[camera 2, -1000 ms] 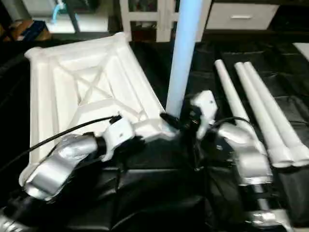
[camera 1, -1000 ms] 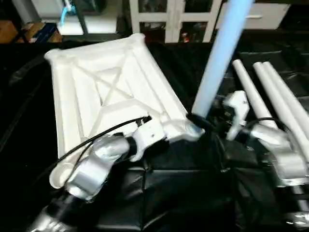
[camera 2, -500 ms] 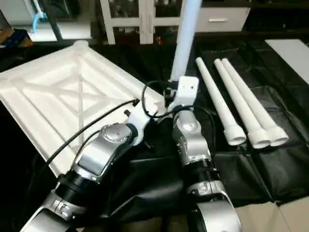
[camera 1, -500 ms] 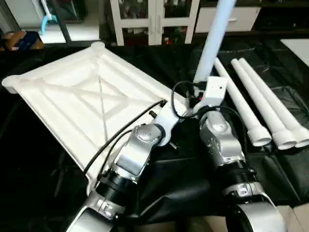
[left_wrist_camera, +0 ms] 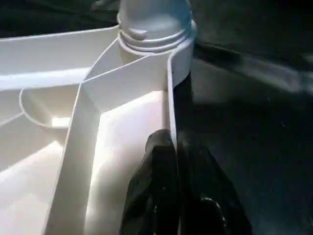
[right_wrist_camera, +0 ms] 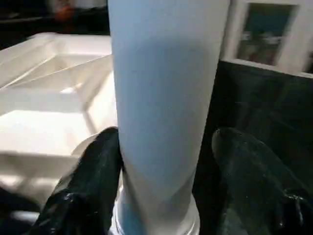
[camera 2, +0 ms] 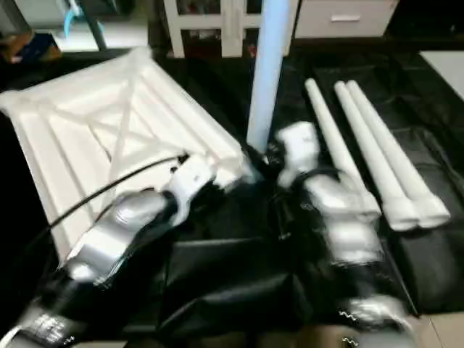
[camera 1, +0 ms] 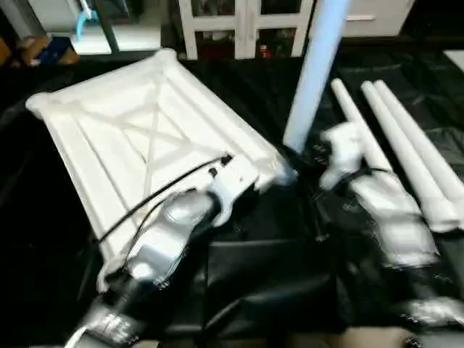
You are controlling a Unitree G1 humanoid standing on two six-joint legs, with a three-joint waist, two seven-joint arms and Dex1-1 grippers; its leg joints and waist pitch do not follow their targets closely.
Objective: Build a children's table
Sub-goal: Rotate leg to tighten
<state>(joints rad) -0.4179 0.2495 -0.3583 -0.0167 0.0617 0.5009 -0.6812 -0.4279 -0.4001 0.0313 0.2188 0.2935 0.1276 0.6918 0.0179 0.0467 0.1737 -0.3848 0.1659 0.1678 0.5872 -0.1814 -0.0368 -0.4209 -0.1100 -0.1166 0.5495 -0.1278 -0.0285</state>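
Observation:
The children's table top lies upside down on black sheeting, X-ribs facing up. One white leg stands upright in the top's near right corner socket. My left gripper is shut on the top's thin rim wall just short of that socket, one black finger on each side. My right gripper is open around the leg just above its base. One of its fingers rests against the tube and the other stands off it with a gap. Three loose legs lie side by side to the right.
Black sheeting covers the ground under and around the work. A white cabinet with glass doors and a white drawer unit stand at the back. My two silver forearms cross the foreground toward the socket corner.
The head view has swung and tilted, so the whole scene has shifted. The leg still stands in the same corner socket, and both grippers stay at that corner.

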